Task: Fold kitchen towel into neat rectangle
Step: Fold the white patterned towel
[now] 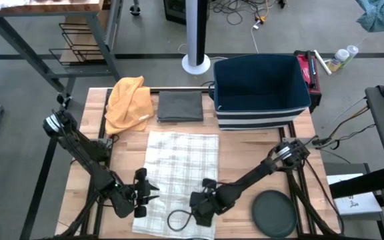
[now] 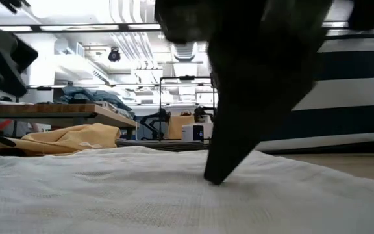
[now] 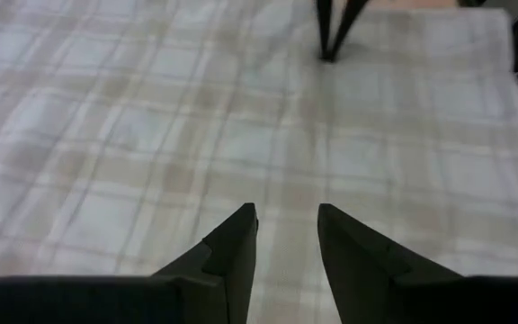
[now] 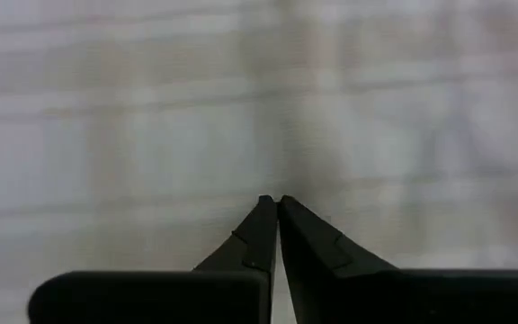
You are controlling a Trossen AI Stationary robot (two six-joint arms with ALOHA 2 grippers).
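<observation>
The white plaid kitchen towel (image 1: 181, 170) lies spread flat on the wooden table, its long sides running from the near edge to the far edge. My left gripper (image 1: 147, 193) hangs over the towel's near left part, fingers open (image 3: 286, 225) with only cloth below them. My right gripper (image 1: 197, 208) is shut over the towel's near right part, and its fingertips (image 2: 214, 177) come down to the cloth. The left wrist view shows those shut fingers (image 3: 331, 40) farther off on the towel. My right gripper sets its shut fingertips on the towel's upper face (image 4: 277, 184), in the near right part and inside the edges. The fingers slant down from the table's right side. The towel lies flat under them, with nothing pinched.
At the far left lies a crumpled orange cloth (image 1: 127, 103), with a folded grey cloth (image 1: 180, 107) beside it. A dark blue bin (image 1: 259, 90) stands at the far right. A dark round disc (image 1: 275, 213) sits near right. A dark cable loop (image 1: 179, 219) lies over the towel's near edge.
</observation>
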